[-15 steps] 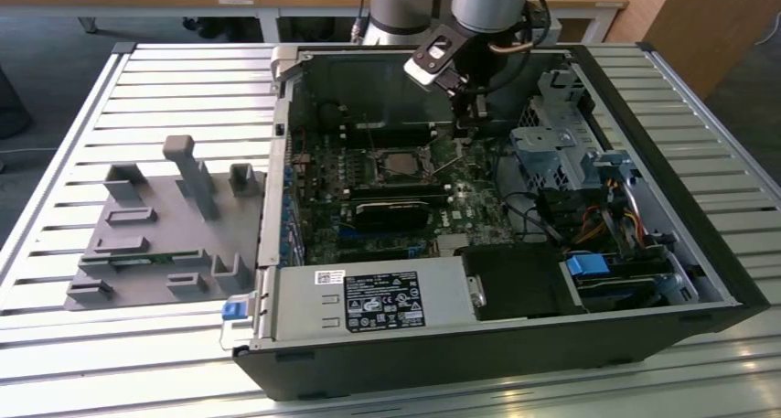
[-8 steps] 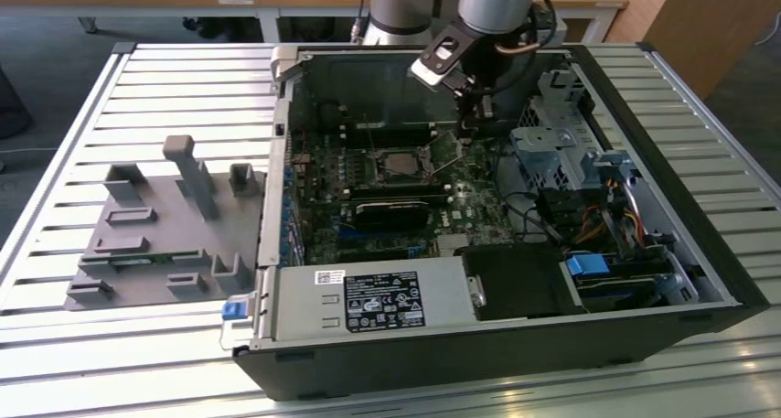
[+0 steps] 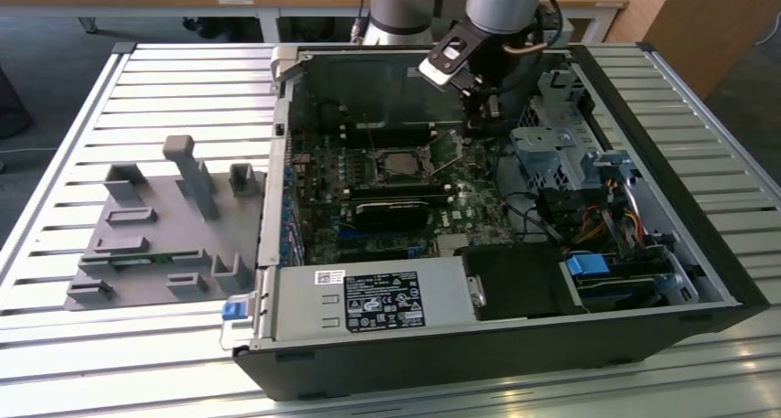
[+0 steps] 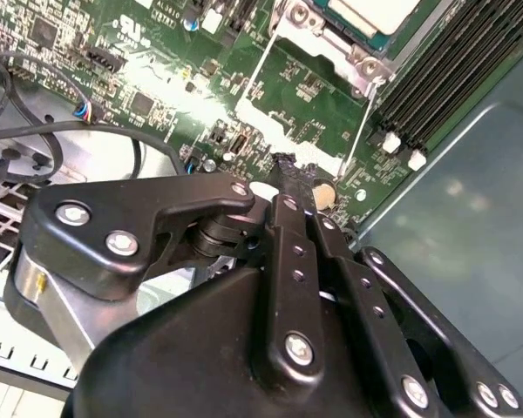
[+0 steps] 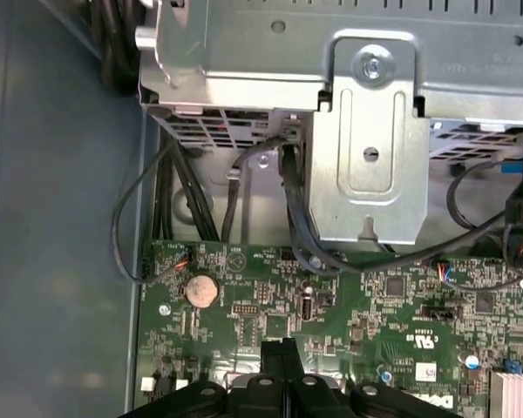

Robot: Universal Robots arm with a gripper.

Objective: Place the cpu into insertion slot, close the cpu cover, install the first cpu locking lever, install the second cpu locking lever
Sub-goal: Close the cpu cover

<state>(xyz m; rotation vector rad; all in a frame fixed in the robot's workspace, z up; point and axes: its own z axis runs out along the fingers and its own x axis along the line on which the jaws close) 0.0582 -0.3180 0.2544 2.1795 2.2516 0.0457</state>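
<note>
In the exterior view an open computer case (image 3: 488,359) lies on the slatted table (image 3: 110,354), with a grey fixture (image 3: 159,235) at nine o'clock of it. The hand (image 3: 478,123) hangs inside the case, near the insertion slot (image 3: 397,165) and at about one o'clock from it. In the second wrist view the hand (image 4: 289,165) is clenched, its fingers (image 4: 288,252) pressed together above the green board (image 4: 131,43). The cpu (image 4: 370,10) sits in the slot, pale face up, the cpu cover (image 4: 338,48) frames it, and a thin wire lever (image 4: 357,117) runs from the frame's corner toward the fingertips. In the first wrist view the clenched hand (image 5: 281,347) is near a coin battery (image 5: 201,289), and black cables (image 5: 289,209) run from a metal cage (image 5: 366,148) to the board.
</note>
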